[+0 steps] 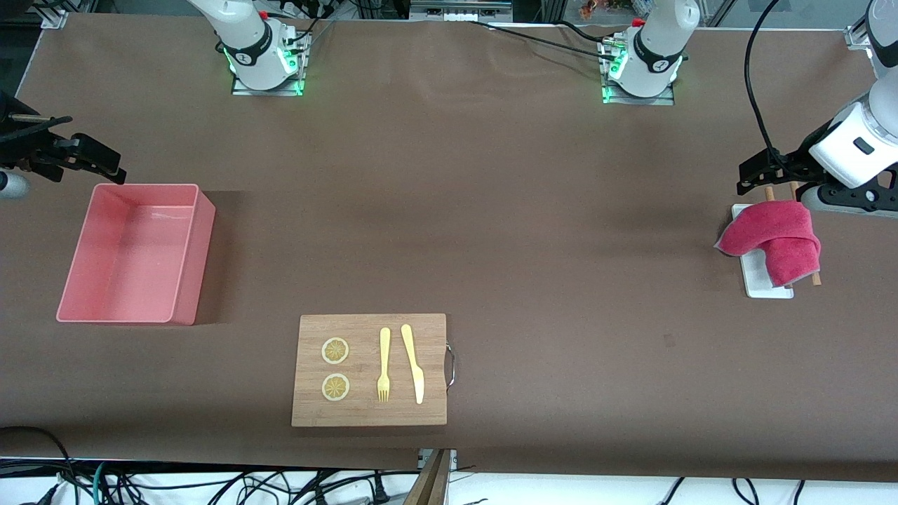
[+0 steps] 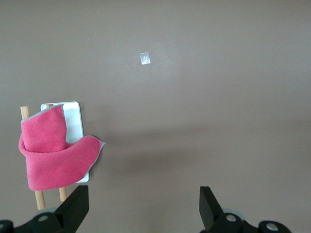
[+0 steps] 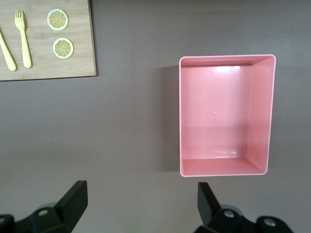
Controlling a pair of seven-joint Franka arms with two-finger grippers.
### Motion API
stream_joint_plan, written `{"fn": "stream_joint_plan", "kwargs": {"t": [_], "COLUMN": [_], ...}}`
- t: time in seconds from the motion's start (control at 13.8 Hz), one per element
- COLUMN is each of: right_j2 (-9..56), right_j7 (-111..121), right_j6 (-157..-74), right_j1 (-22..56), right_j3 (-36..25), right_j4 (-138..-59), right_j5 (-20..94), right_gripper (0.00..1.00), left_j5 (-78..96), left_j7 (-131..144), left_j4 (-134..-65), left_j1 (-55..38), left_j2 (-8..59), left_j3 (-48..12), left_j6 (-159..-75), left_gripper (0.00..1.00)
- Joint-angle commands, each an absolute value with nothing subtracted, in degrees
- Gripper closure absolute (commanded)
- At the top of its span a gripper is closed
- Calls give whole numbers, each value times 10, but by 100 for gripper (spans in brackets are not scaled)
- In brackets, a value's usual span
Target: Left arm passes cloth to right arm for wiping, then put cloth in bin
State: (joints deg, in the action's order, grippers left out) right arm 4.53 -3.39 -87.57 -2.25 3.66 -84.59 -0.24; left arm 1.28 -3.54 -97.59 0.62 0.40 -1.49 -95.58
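Note:
The crimson-pink cloth (image 1: 772,238) lies draped over two wooden rods (image 1: 816,278) on a small white tray (image 1: 768,289) at the left arm's end of the table. My left gripper (image 1: 756,172) is open and empty in the air, over the table just beside the cloth and tray. The left wrist view shows the cloth (image 2: 48,150) off to the side of its open fingers (image 2: 77,206). The pink bin (image 1: 189,259) stands empty at the right arm's end. My right gripper (image 1: 98,163) is open and empty over the table by the bin's corner. Its wrist view shows the bin (image 3: 260,111).
A wooden cutting board (image 1: 372,400) with a metal handle lies near the table's front edge, between bin and cloth. On it lie a yellow fork (image 1: 384,365), a yellow knife (image 1: 414,361) and two lemon slices (image 1: 335,351). A small shiny scrap (image 2: 144,58) lies on the brown tabletop.

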Motion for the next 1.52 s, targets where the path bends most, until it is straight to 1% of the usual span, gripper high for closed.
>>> {"fn": "stream_joint_plan", "kwargs": {"t": [0.0,0.87,1.09,1.45], "right_j2": [48,48,48,48], "right_j7": [-24,-24,-24,-23], "right_j6": [-875,-875,-876,-879], "right_j1": [-28,-28,-29,-28], "right_j3": [39,38,38,38], "right_j4": [-837,-837,-837,-837], "right_j5": [-1,-2,-2,-4], "right_gripper": [0,0,0,0], "left_j5": [25,25,24,21], "left_j7": [-29,-21,-25,-27], "left_j4": [-990,-976,-976,-976], "left_j1": [3,2,3,3], "left_j2": [-9,4,2,2], "left_j3": [-11,-11,-11,-10], "left_j6": [-961,-940,-912,-911], "left_gripper": [0,0,0,0]}}
